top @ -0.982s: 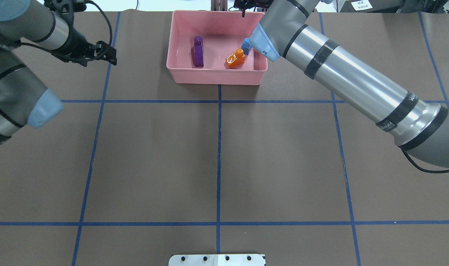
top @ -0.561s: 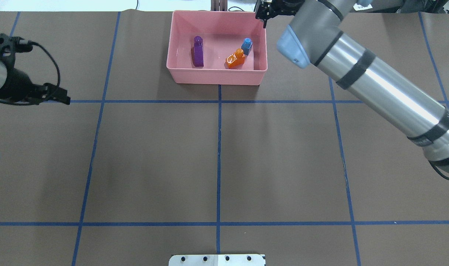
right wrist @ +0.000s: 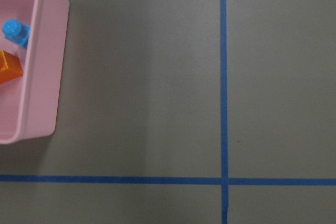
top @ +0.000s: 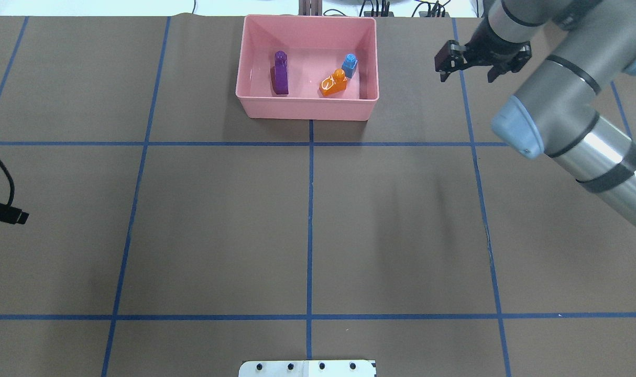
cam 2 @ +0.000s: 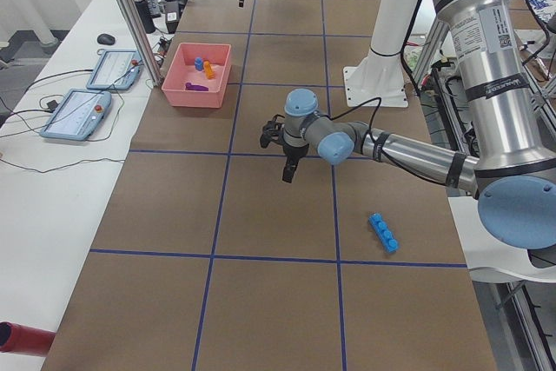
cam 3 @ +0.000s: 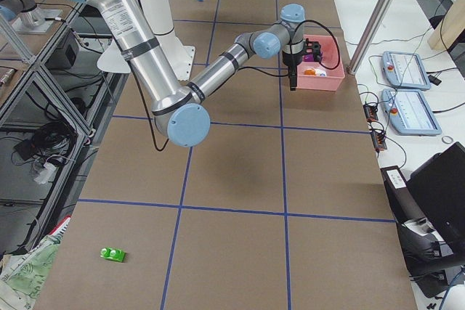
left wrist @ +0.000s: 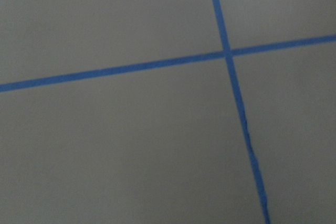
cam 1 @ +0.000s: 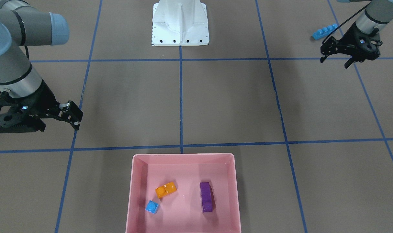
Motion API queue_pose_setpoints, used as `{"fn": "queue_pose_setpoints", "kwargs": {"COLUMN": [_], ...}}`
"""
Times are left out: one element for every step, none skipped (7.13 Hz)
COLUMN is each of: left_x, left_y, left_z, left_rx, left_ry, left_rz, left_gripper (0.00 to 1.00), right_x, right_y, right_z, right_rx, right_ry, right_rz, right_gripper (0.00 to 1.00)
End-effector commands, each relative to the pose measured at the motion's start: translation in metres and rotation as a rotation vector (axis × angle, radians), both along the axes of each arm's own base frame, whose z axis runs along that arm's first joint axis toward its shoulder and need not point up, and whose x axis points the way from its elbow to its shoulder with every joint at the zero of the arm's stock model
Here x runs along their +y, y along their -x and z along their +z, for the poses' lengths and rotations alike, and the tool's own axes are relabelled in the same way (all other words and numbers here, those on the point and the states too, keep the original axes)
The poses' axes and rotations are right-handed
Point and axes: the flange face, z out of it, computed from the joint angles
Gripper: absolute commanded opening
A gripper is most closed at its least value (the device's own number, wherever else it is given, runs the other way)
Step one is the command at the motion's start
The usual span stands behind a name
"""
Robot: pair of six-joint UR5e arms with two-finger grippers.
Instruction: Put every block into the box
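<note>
Both grippers are spread open and hold nothing. The right gripper (top: 466,73) hangs above the table off the right-hand side of the pink box (cam 1: 183,157), clear of its wall; its wrist camera catches only a corner of the box at the frame's left edge. The left gripper (cam 1: 334,62) hovers over bare table near the long blue brick (cam 1: 324,31), not touching it.

Three blocks lie inside the box: the orange brick (cam 1: 166,189) and the tiny blue cube (cam 1: 152,206) close together at the robot's right-hand side, the purple sloped brick (cam 1: 206,196) apart from them toward the left. The long blue brick lies on the table well off to the robot's left. The green brick (cam 3: 112,254) lies far out at the right end of the table.

The brown table cover (top: 218,225) carries a grid of blue tape lines (top: 310,209), and the robot's white base (cam 1: 180,22) stands at its near edge.
</note>
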Motion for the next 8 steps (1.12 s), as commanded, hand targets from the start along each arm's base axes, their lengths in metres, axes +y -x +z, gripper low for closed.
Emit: {"fn": "queue_pose_setpoints", "kwargs": {"left_x": [0.079,0.098,0.119,0.141,0.156,0.169,0.184,0.205], "left_y": [0.013,0.002,-0.01,-0.012,-0.023,-0.031,-0.042,-0.059], "left_z": [0.04,0.05,0.062,0.077,0.083,0.089,0.094,0.098], "left_rx": [-0.006,-0.037,-0.1,-0.168,-0.216,-0.243,-0.284,-0.319], "left_ry": [0.01,0.022,0.003,-0.005,-0.044,-0.059,-0.086,-0.077], "left_rz": [0.138,0.213,0.288,0.36,0.42,0.477,0.509,0.528], "left_gripper": [1.0,1.0,1.0,1.0,1.0,1.0,1.0,1.0], "right_x": [0.059,0.082,0.094,0.101,0.106,0.113,0.115,0.115], "right_y": [-0.044,-0.06,-0.069,-0.074,-0.077,-0.081,-0.082,-0.081], "right_z": [0.033,0.053,0.067,0.067,0.071,0.074,0.071,0.072], "right_rx": [0.054,0.076,0.089,0.088,0.092,0.094,0.089,0.089], "right_ry": [-0.007,-0.028,-0.021,-0.022,-0.015,-0.014,-0.018,-0.015], "right_rz": [-0.062,-0.109,-0.117,-0.115,-0.116,-0.118,-0.119,-0.12], "right_gripper": [0.99,0.99,0.99,0.99,0.99,0.99,0.99,0.99]}}
